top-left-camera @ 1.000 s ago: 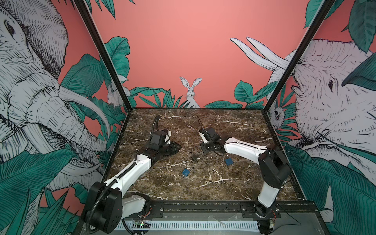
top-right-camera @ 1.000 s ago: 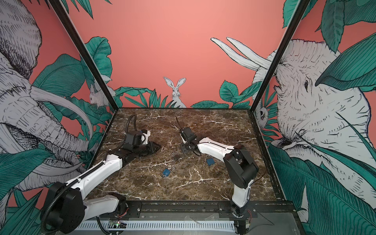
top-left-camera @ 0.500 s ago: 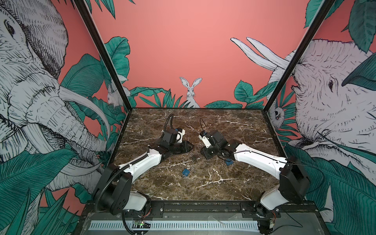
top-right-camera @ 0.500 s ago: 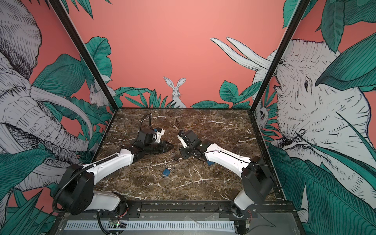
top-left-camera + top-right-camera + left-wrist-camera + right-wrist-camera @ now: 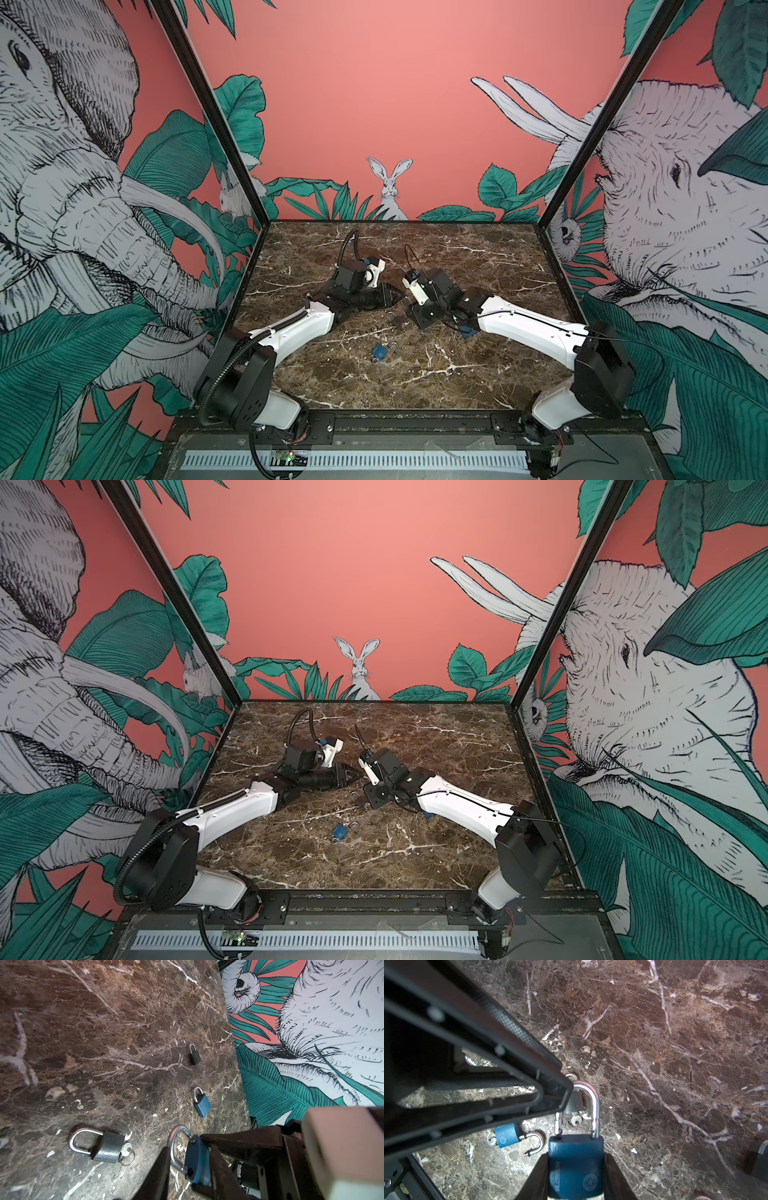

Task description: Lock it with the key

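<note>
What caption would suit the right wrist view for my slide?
Right claw grips a blue metal padlock, its steel shackle open, over a brown marble table.

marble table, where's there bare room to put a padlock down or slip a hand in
Bare: on the marble table, the far strip along the back wall and the near strip between the keyed blue padlock and the front rail. Crowded: the middle, where the left end effector meets the right end effector and its held blue padlock near the grey padlock.

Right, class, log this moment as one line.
right hand: shut on blue padlock | shackle: looks open | left hand: tip at shackle, grip unclear | table: grey padlock, key in it
</note>
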Available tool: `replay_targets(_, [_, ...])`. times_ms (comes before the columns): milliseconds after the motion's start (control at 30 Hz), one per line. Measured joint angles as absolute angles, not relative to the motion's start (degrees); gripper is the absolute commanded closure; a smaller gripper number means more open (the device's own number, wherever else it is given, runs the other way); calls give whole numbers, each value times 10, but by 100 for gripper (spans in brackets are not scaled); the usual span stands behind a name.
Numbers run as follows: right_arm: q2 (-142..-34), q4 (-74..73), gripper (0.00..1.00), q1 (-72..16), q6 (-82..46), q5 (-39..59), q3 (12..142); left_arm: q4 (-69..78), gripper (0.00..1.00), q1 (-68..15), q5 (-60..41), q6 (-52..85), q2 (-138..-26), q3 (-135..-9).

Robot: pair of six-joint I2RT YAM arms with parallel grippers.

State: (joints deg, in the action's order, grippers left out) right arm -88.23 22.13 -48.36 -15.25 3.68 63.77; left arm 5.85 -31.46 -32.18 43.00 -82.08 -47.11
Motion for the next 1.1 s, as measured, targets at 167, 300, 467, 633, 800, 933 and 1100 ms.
replay_targets(167, [-882, 222, 81, -484, -153, 37, 641, 61, 66, -315, -323, 431, -825, -471])
replay_targets(300, [-882, 221, 81, -485, -153, 37, 646, 66, 65, -315, -324, 431, -833, -471])
replay_targets(467, [-882, 222, 81, -487, -153, 37, 646, 73, 66, -317, -324, 436, -839, -469])
replay_targets(633, [-882, 222, 80, -487, -153, 37, 646, 83, 69, -318, -328, 440, -844, -469])
replay_targets(800, [-882, 222, 81, -487, -153, 34, 646, 89, 72, -319, -332, 442, -849, -469])
replay_targets(933, [-879, 222, 81, -487, -152, 34, 646, 92, 73, -320, -334, 444, -852, -469])
replay_targets(1100, [-874, 222, 81, -487, -152, 34, 646, 94, 74, -322, -339, 447, -856, -469])
